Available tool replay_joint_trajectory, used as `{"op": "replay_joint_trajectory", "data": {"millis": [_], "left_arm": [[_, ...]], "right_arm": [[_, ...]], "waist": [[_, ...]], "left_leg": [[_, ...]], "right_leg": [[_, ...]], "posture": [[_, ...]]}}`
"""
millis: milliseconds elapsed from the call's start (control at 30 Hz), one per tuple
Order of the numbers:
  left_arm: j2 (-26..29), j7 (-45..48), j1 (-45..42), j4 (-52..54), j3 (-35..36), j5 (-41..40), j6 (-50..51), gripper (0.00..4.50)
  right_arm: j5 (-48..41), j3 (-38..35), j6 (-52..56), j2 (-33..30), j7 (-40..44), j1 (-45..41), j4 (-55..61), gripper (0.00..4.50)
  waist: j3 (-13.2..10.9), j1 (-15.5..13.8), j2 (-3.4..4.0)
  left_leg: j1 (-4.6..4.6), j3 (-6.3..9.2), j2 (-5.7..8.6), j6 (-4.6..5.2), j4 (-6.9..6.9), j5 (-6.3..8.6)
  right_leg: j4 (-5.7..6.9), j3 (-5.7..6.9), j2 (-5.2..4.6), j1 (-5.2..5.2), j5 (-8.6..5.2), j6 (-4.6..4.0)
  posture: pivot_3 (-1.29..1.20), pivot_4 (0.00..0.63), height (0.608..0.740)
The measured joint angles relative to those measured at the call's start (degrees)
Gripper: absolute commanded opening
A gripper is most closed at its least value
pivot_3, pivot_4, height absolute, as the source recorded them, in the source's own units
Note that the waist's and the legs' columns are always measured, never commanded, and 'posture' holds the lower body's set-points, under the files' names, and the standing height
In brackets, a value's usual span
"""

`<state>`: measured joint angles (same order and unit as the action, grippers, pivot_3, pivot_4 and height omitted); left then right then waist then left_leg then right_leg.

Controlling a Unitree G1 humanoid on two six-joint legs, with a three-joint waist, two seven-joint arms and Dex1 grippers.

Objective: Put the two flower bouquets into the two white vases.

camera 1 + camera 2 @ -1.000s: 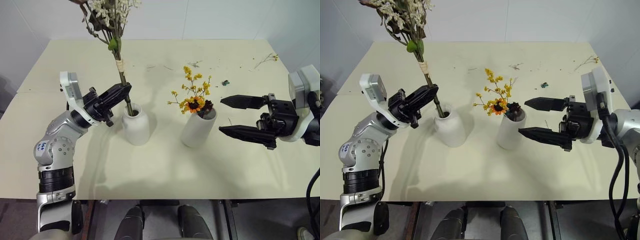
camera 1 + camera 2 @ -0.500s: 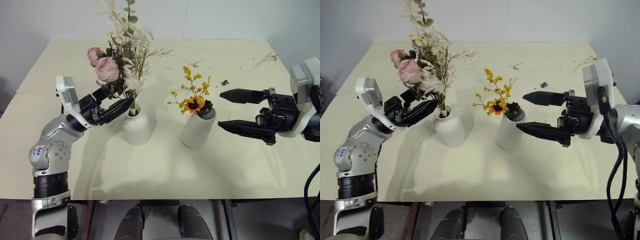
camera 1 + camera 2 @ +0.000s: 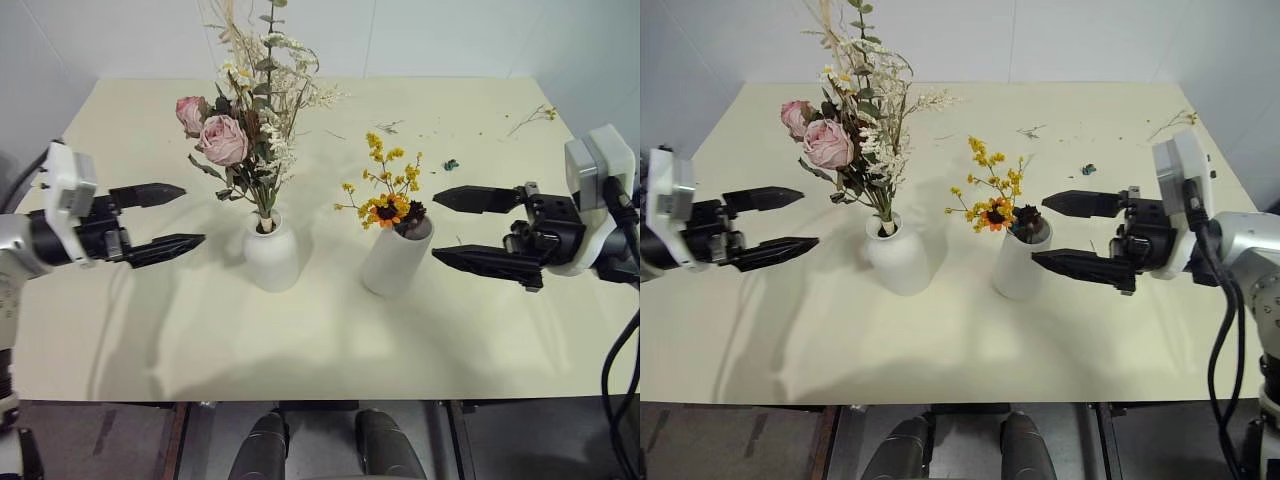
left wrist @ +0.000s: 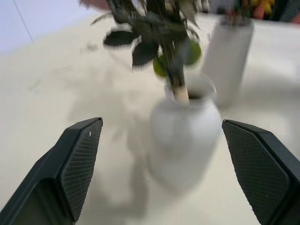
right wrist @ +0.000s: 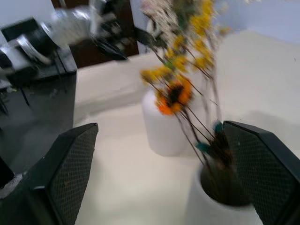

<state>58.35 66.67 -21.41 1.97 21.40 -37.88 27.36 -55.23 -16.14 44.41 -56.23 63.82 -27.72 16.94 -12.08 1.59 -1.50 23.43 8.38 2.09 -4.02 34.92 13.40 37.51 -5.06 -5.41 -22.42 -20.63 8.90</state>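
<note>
On the cream table point(image 3: 330, 330) two white vases are seen side by side near the middle, close to each other but apart. The squat round-shouldered vase point(image 3: 271, 256) is placed toward the robot's left, and the bunch of pale pink roses point(image 3: 245, 120) with grey-green sprigs is stood in its narrow neck, the stems upright and the blooms spread above it. The taller cylinder vase point(image 3: 396, 257) is set to the right of it, and the smaller bunch of yellow flowers point(image 3: 387, 193) with one orange bloom is held in its wide mouth, leaning slightly toward the left. The left gripper point(image 3: 175, 216) is seen level above the table to the left of the squat vase, clear of it, its jaws spread wide with nothing between them and pointed toward the vase. The right gripper point(image 3: 455, 228) is seen level to the right of the cylinder vase, just beside it without touching, its jaws likewise wide apart and empty. Loose twigs point(image 3: 530, 118) and small scattered bits point(image 3: 452, 164) are seen on the far right part of the table.
</note>
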Motion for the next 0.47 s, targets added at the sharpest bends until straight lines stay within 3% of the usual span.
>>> {"op": "replay_joint_trajectory", "data": {"millis": [233, 467], "left_arm": [[2.21, 4.97, 6.26, 4.52, 6.11, -3.22, 2.11, 4.37], [0.95, 4.99, 7.02, 5.48, 6.20, -3.27, 1.64, 4.37]], "right_arm": [[5.05, -2.84, -3.25, -6.21, 7.53, 7.41, -3.53, 4.50], [8.83, -4.06, -7.26, -6.17, 9.67, 10.59, -5.79, 4.50]], "waist": [[0.00, -0.12, 0.00], [-0.01, 0.21, 0.02]], "left_leg": [[0.02, -0.04, -0.01, 0.04, -0.09, 0.04], [-0.12, -0.20, -0.08, 0.03, 0.03, 0.03]], "right_leg": [[-0.12, 0.01, -0.03, 0.02, -0.01, -0.01], [-0.03, -0.06, 0.02, 0.10, 0.05, -0.05]], "posture": [[0.00, 0.150, 0.740], [0.00, 0.150, 0.740]]}}
